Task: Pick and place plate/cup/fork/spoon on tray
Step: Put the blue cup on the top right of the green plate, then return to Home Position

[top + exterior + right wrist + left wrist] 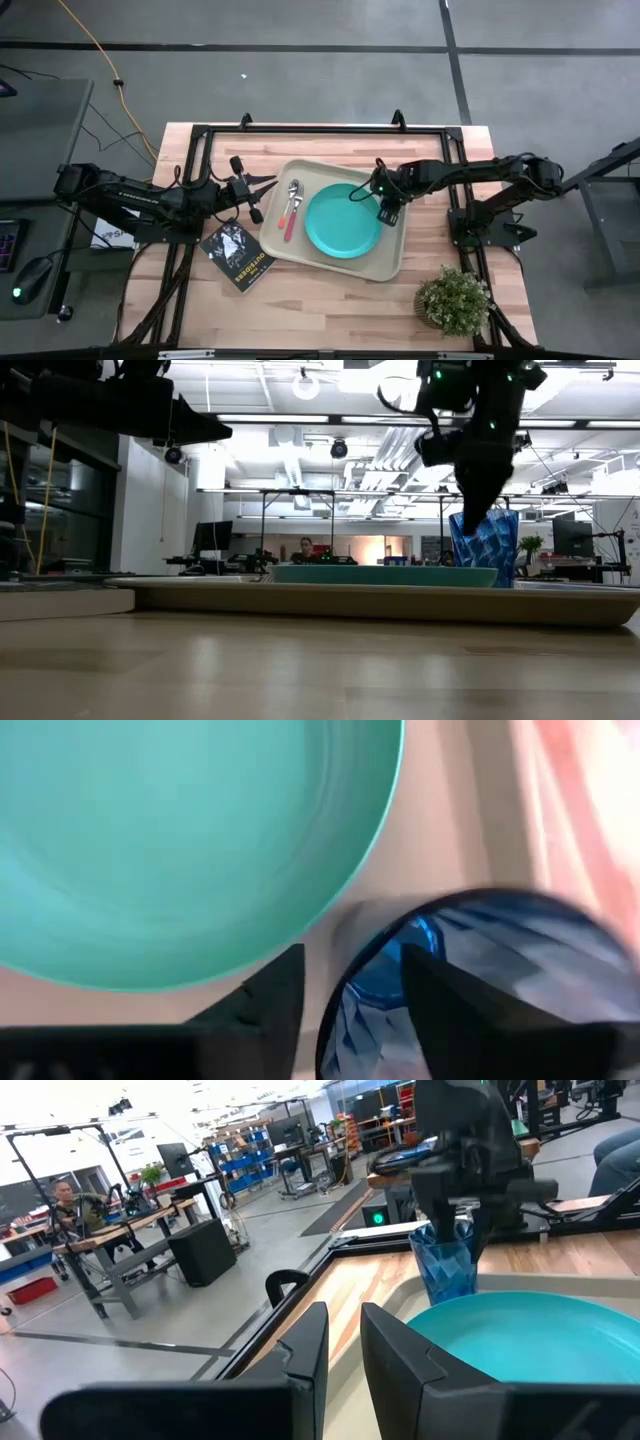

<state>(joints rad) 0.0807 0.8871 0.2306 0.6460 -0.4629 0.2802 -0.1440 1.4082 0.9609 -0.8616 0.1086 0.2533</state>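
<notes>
Cup on tray, right gripper over it; plate, fork, spoon alongside; booklet, plant on table. Low view: cup upright beside plate. Left wrist: left gripper fingers parted, empty. Right wrist: fingers straddle cup rim.

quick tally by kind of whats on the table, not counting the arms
tray: 1
plate: 1
cup: 1, in the right gripper, one finger inside its rim
spoon: 1
fork: 1
black booklet: 1
potted plant: 1
total: 7
The left gripper is open beside the tray.
</notes>
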